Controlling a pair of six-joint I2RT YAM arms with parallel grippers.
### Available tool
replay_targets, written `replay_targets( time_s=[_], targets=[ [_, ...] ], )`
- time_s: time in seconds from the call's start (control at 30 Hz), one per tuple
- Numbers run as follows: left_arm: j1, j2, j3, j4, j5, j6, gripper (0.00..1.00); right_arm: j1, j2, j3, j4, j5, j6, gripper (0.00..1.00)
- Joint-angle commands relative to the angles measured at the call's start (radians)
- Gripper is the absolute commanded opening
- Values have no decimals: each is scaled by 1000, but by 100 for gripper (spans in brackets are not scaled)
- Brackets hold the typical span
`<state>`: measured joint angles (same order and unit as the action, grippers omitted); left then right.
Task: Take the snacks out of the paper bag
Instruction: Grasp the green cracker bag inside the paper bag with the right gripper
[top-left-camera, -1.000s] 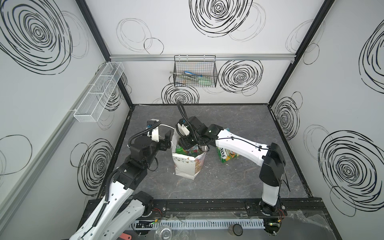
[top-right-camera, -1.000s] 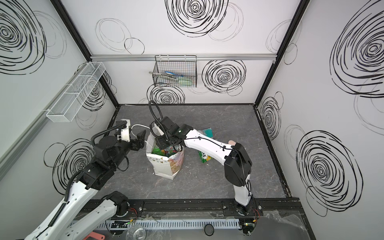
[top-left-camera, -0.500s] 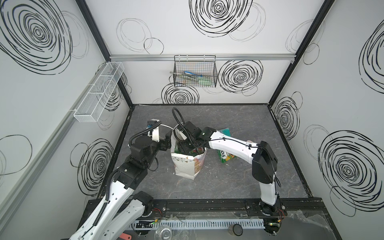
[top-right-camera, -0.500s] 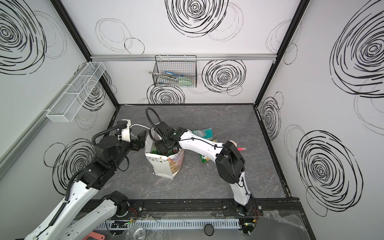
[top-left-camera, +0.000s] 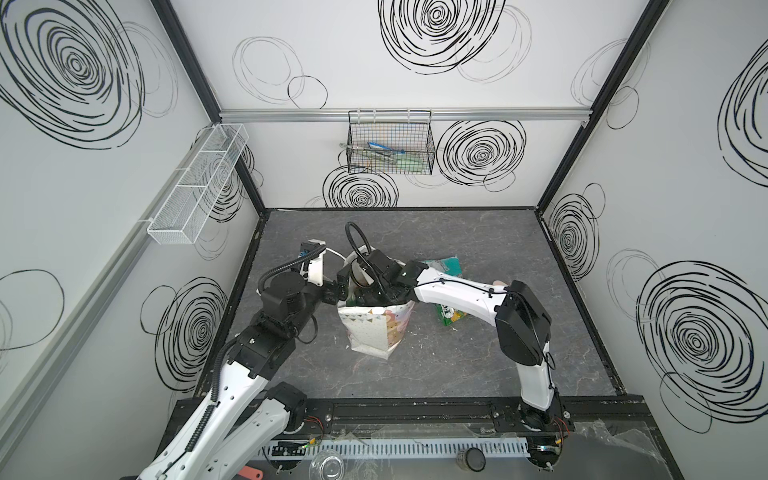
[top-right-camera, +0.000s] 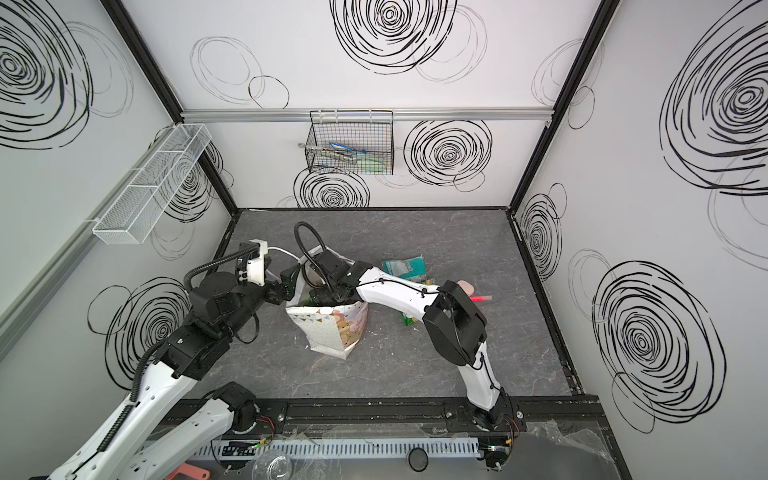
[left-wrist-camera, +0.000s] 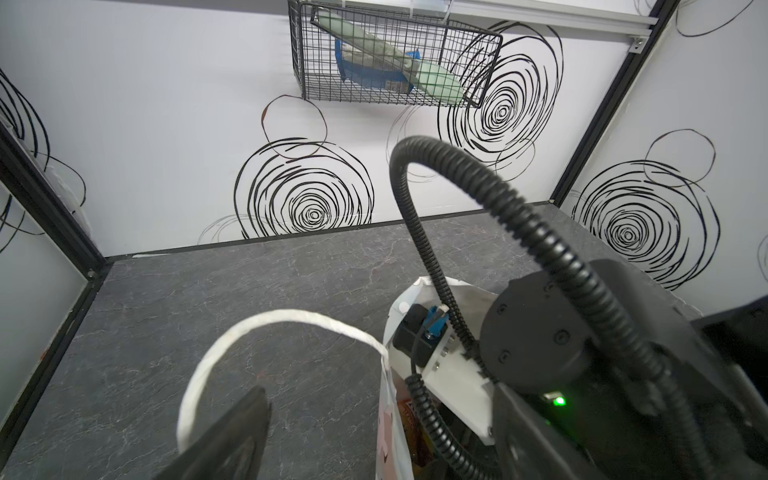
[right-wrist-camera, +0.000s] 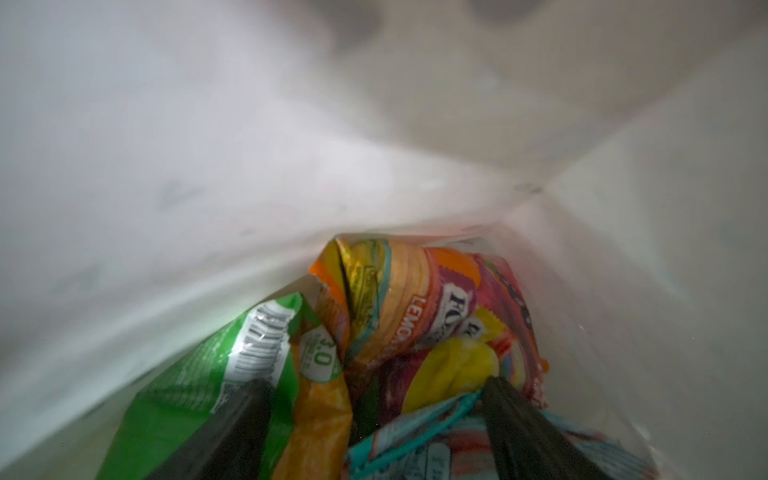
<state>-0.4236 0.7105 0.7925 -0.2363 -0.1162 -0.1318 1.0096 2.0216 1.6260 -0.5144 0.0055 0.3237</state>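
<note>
Snacks (right-wrist-camera: 415, 332) sit partly in the paper bag (top-left-camera: 374, 332) and partly out on the grey table (top-left-camera: 457, 365). Farthest left, the left claw (top-left-camera: 340, 287) is at the bag's nine o'clock rim, the white cord handle (left-wrist-camera: 257, 328) looping beside it; its two fingers stand well apart, one on either side of the bag's wall, so it is spread wide and pinches nothing. The bag stands upright near the table's middle, a touch toward eight o'clock. The right claw (right-wrist-camera: 376, 384) is down inside it, fingers (right-wrist-camera: 523, 428) spread wide, one lying on a green packet (right-wrist-camera: 178, 399), the other on a teal packet (right-wrist-camera: 415, 449), gripping neither; a multicoloured packet (right-wrist-camera: 436, 291) lies beyond them. At the bag's two o'clock a second teal packet (top-left-camera: 444, 266) lies flat on the table, and at three o'clock a second green packet (top-left-camera: 451, 316) shows from under the right arm (top-left-camera: 457, 291).
</note>
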Motion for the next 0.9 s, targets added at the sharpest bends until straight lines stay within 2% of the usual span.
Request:
replay_targets(
  time_s=[0.0, 0.17, 0.33, 0.37, 0.47, 0.63, 0.87],
  targets=[
    [-4, -13, -6, 50, 9, 3, 87, 16, 98, -71, -108, -16, 3, 83],
    [-5, -11, -6, 51, 9, 3, 89, 16, 85, -69, -105, -24, -1, 62],
    [-9, -20, -7, 55, 23, 6, 93, 16, 54, -34, -113, -3, -12, 28],
    [-9, -21, -9, 57, 23, 5, 94, 16, 49, -27, -118, 1, -14, 25],
    [-13, -23, -9, 58, 24, 4, 95, 16, 25, -7, -131, 22, -18, 20],
    [-18, -28, -9, 58, 22, 4, 97, 15, -33, 17, -126, 33, -21, 2],
    [-23, -36, -13, 63, 26, 6, 98, 14, -97, 53, -113, 47, -19, 0]
  ],
)
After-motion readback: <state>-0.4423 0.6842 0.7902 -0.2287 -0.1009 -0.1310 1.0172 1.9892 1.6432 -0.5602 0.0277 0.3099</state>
